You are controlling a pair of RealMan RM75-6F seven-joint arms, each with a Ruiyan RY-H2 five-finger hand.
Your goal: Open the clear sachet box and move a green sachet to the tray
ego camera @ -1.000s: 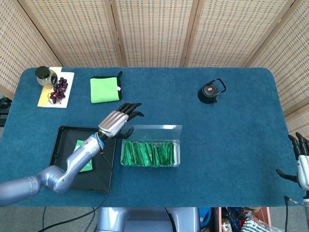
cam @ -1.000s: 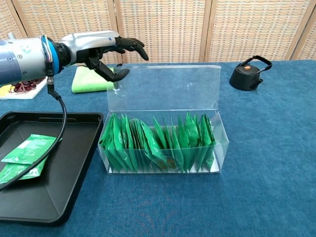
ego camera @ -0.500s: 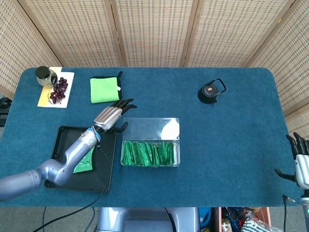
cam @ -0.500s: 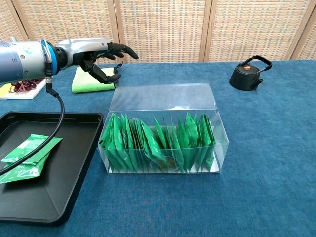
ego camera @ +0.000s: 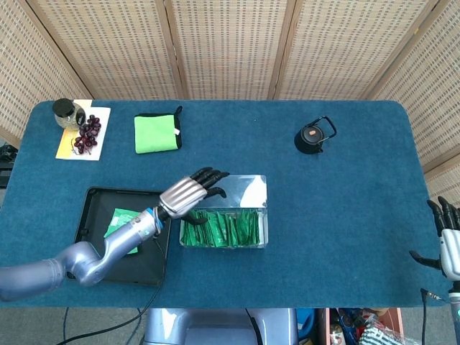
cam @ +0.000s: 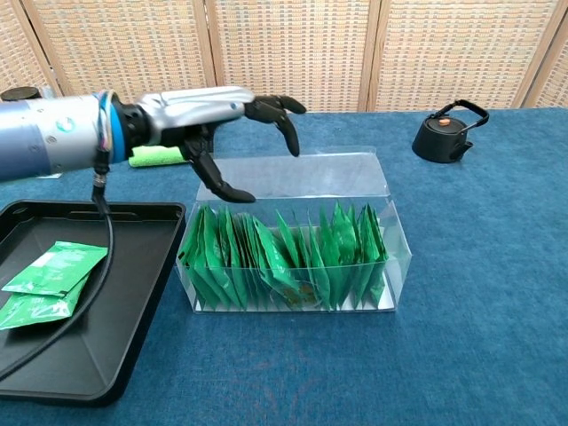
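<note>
Step in hand, as judged: reach for another sachet.

Left hand (cam: 209, 120) over left end of clear sachet box (cam: 293, 248), fingers (cam: 282, 115) spread, grasping nothing.

Lid laid back toward 12 o'clock.

Green sachets (cam: 284, 253) upright inside box; tray (cam: 133, 302) at 9 o'clock of box already holds some.

Next: lower, pinch one sachet.

Right hand (ego camera: 447, 241) idle, fingers apart, at desk edge.

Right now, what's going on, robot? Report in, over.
Left robot hand open above clear sachet box, lid back. Right robot hand idle at table edge. Two green sachets in tray. Nothing blocking.
</note>
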